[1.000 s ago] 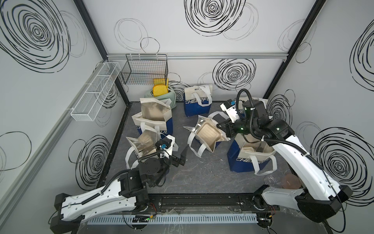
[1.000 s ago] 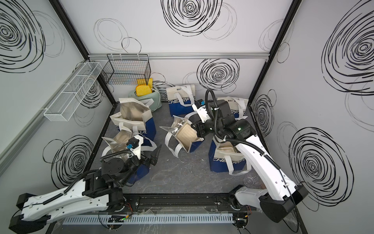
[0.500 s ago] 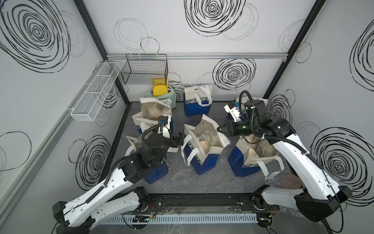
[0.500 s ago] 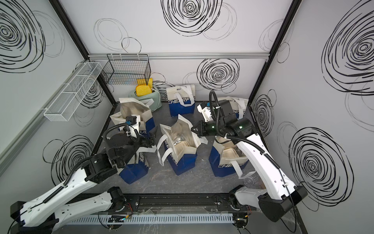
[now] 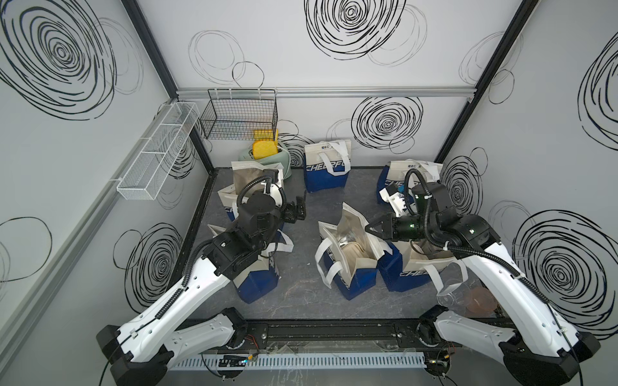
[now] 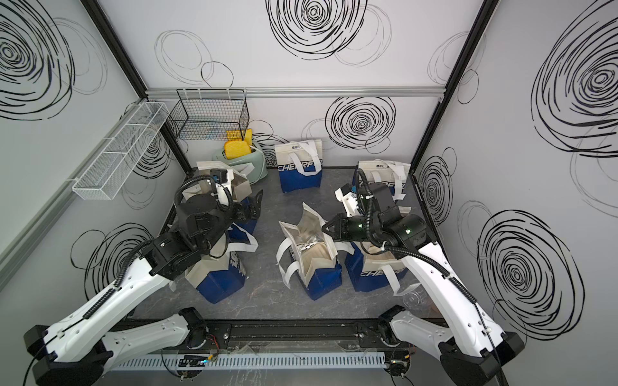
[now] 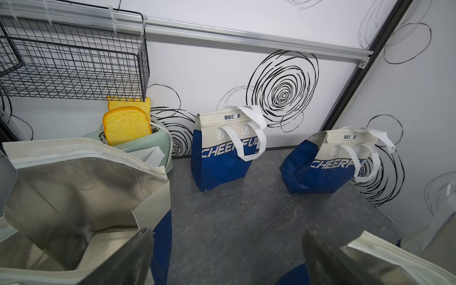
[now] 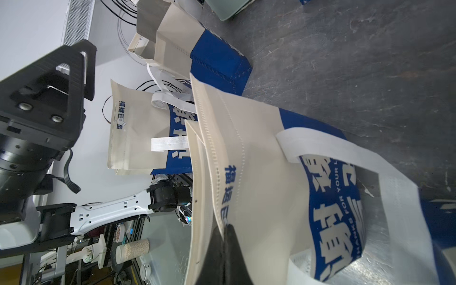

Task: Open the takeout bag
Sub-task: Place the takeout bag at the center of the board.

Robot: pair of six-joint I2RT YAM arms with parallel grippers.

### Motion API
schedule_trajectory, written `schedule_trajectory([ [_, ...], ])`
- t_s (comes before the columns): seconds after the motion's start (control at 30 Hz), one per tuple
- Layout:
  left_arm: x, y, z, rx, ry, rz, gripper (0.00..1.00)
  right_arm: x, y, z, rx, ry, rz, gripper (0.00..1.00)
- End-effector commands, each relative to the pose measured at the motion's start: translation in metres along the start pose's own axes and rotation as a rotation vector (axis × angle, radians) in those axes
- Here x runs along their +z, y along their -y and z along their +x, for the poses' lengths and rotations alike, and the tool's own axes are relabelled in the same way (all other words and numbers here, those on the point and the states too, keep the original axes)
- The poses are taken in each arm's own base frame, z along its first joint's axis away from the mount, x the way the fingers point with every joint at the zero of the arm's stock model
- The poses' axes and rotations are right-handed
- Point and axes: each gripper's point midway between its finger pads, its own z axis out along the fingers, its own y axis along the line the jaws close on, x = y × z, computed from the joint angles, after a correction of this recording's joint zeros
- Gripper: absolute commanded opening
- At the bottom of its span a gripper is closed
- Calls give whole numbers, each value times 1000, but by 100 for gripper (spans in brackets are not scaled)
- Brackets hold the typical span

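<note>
- On the left wall hangs a white wire shelf (image 5: 157,153). On the back wall hangs a black wire basket (image 5: 239,115). Below the basket, a mint toaster (image 7: 145,142) has two yellow toast slices (image 7: 127,128) in its slots.
- My left tool (image 5: 298,210) is released, jaws wide apart and gripping nothing. It hangs above the tabletop (image 5: 301,300), just beside an open bag (image 7: 81,187) with a silver lining.
- A back bag (image 7: 222,150) stands closed against the rear wall, cream over blue. "CHEERFUL" runs across the blue in slanted white capitals, and a short line of blue Chinese characters sits on the flap.
- The takeout bag (image 5: 349,249) stands mid-tabletop, mouth open, foil lining showing and white handles hanging down.
- My right tool (image 5: 369,230) is clenched on the takeout bag's cream rim at its right side. In the right wrist view the fingertips (image 8: 228,238) pinch that flap edge. That side shows blue Chinese characters on the cream and large white ones on the blue. Small capitals reading "FOR YOUR" run beside them.
- A neighbour bag (image 5: 414,272) stands just beside it, open, reading "CHEER" before a handle crosses the word.
- A corner bag (image 7: 328,165) leans at the far right and is closed, its lettering beginning "CHEERF".
</note>
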Motion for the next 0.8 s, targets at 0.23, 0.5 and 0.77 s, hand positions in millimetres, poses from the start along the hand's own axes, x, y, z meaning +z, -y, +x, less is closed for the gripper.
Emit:
schedule_trajectory([
  [0.23, 24, 24, -18, -34, -13, 71, 98, -2, 0, -1, 10, 52, -24, 1],
  [0.5, 48, 28, -14, -83, -42, 72, 98, -10, -9, -13, -70, 87, -18, 61],
  [0.77, 84, 44, -12, -103, -100, 94, 99, -48, -17, -42, -197, 295, 56, 70],
])
